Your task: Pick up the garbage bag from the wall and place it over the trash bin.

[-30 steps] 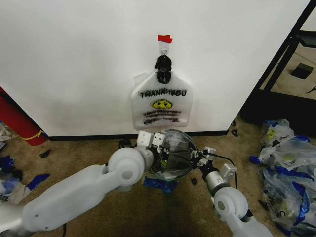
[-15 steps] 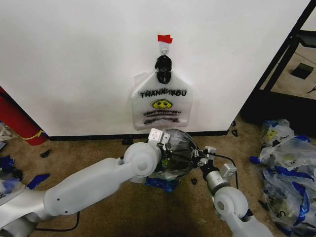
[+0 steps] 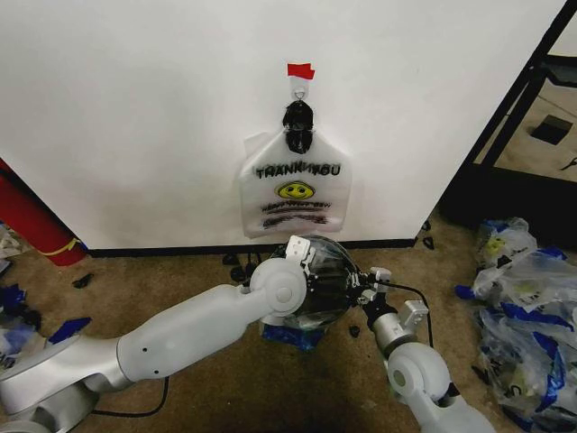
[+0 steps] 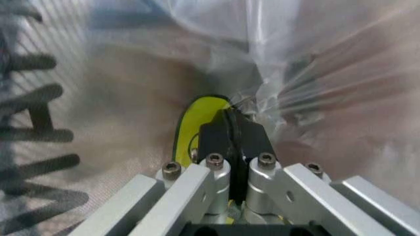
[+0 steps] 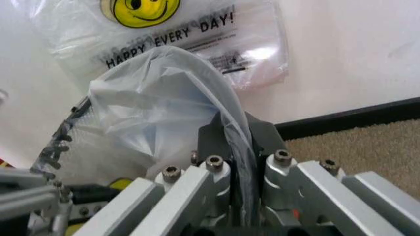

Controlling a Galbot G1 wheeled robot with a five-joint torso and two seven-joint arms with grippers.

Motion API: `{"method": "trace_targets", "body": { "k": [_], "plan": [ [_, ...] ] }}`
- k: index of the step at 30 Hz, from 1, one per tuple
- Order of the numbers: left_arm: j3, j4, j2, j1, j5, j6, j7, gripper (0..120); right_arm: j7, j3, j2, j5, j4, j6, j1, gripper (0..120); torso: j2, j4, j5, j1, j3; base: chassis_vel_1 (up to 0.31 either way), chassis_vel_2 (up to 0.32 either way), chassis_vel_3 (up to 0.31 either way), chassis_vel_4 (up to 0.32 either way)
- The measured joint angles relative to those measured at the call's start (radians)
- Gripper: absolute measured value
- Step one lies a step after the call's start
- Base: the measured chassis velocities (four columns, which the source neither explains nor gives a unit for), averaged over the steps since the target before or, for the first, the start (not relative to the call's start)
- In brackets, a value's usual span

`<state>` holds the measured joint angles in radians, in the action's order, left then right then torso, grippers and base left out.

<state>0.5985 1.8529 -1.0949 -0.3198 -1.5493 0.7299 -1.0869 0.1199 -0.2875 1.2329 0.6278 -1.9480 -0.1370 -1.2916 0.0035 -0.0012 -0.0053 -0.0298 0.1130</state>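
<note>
Stretching the garbage bag (image 3: 317, 287) over the trash bin (image 3: 311, 317) below the wall (image 3: 135, 108), the left end effector (image 4: 233, 129) pushes its film down and the right end effector (image 5: 237, 135) pinches it. Too much pull could tear it or tip the bin.

clear garbage bag (image 3: 326, 275) draped over black mesh trash bin (image 3: 302, 327) on carpet, close below white wall (image 3: 135, 117), black baseboard

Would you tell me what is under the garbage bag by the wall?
The trash bin sits under the garbage bag; dark mesh shows through. Left gripper pushes the plastic down and right gripper pinches it. The bin's inside is hidden.
</note>
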Motion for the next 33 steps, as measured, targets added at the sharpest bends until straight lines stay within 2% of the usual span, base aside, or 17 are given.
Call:
{"method": "trace_targets", "body": {
  "k": [9,21,33],
  "plan": [
    [0.013,-0.02,-0.011,-0.012,0.012,0.006,-0.021,0,-0.001,0.007,0.006,-0.005,0.0,0.003,0.0,0,0.0,0.0,0.0001,0.0,0.0,0.0,0.0,0.0,0.0],
    [0.037,-0.122,-0.068,0.001,0.03,0.006,-0.023,0,-0.012,0.021,0.009,-0.035,-0.008,0.013,-0.001,0,0.0,-0.0001,0.0001,0.0,0.0,0.0,0.0,0.0,0.0],
    [0.05,-0.173,-0.107,0.008,0.031,0.004,-0.015,0,-0.016,0.027,0.008,-0.049,-0.013,0.019,0.001,0,0.0,-0.0001,0.0001,0.0,0.0,0.0,0.0,0.0,0.0]
  ]
}}
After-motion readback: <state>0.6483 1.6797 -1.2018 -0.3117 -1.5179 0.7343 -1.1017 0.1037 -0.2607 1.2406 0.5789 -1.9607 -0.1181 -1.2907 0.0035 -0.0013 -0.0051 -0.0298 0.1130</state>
